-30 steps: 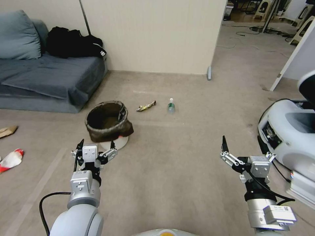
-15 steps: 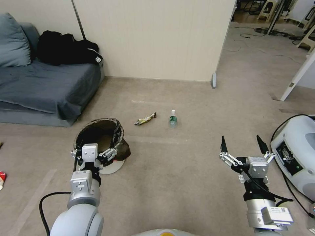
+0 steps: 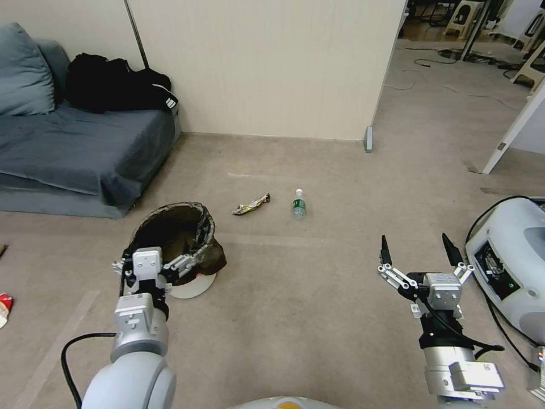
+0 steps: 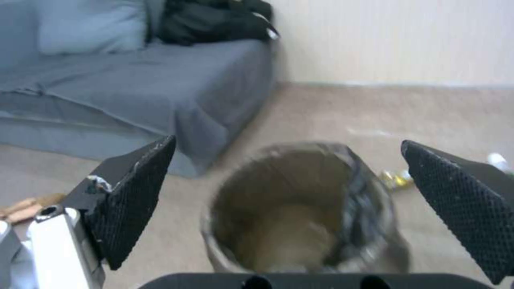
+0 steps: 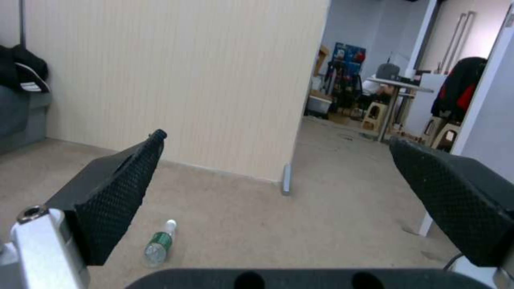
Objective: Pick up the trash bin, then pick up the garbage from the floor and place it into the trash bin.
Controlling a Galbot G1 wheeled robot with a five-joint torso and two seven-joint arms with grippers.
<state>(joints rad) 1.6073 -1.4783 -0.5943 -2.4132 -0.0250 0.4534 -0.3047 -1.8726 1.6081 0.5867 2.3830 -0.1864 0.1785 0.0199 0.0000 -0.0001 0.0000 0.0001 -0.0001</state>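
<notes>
At the far left edge of the head view a red-and-white wrapper [image 3: 4,307] is cut off by the frame, so only a sliver of it shows on the carpet. Up in the upper left sits a grey sofa [image 3: 74,153] with a black clothes heap [image 3: 116,88] piled at its back corner against the wall. Lower left of centre, the trash bin [image 3: 173,238] stands on the floor with its dark liner folded over the rim; its near side is covered by the left gripper [image 3: 150,270], which hangs right in front of it, close to the rim. From the left wrist view the fingers [image 4: 134,200] are spread wide with the bin's mouth between them, nothing held, and the inside of the bin is too blurred to make out any contents. Just right of the bin and further back lies a gold foil wrapper [image 3: 251,204], and just beside that a small clear bottle [image 3: 298,204] on its side, both well apart from either arm. In the lower right the right gripper [image 3: 417,261] hovers over bare carpet, fingers wide apart and empty. At the right edge a white machine housing [image 3: 511,255] with a black cable is cropped by the frame.
</notes>
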